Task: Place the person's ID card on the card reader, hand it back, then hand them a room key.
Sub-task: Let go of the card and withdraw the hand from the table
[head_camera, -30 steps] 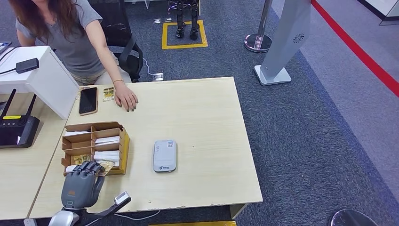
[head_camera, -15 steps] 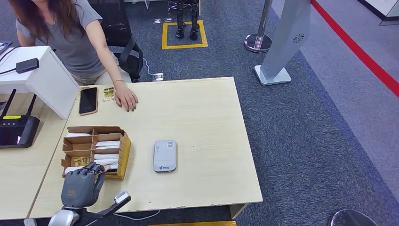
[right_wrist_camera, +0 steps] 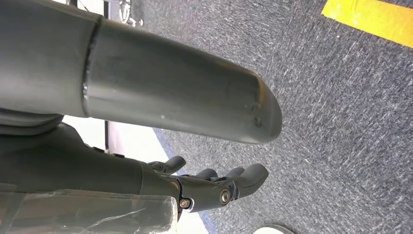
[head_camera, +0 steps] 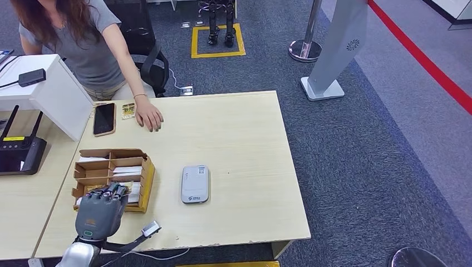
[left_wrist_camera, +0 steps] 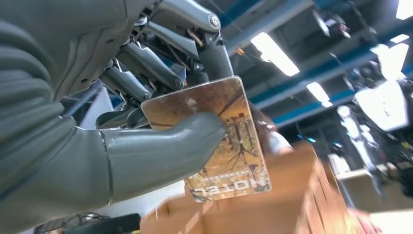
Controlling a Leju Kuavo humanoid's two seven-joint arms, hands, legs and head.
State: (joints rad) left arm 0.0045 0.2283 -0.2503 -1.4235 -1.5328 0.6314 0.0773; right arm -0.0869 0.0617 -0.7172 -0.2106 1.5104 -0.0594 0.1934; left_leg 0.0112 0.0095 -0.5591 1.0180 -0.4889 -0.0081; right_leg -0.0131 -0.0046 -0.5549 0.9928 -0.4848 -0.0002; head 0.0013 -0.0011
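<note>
the room key [left_wrist_camera: 221, 141] was pinched between the thumb and fingers of the left hand [head_camera: 99, 211], over the cardboard box [head_camera: 142, 177] on the worktop [head_camera: 239, 139]. the right hand [right_wrist_camera: 214, 187] hung over the carpet, fingers loose, holding nothing.

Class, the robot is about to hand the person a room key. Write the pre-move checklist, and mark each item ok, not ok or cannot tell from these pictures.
1. Key card held: ok. The left hand pinches it between thumb and fingers, as the left wrist view shows.
2. Right card type: ok. It is printed HOTEL.
3. Card lifted out of the cardboard box: cannot tell. The hand hovers over the box's near end.
4. Person ready to receive: not ok. The person's hand lies flat on the table, palm down.
5. Path to the person free: ok. The card reader lies off to the side.
6. Right hand out of the way: ok. It hangs over the carpet, holding nothing.
</note>
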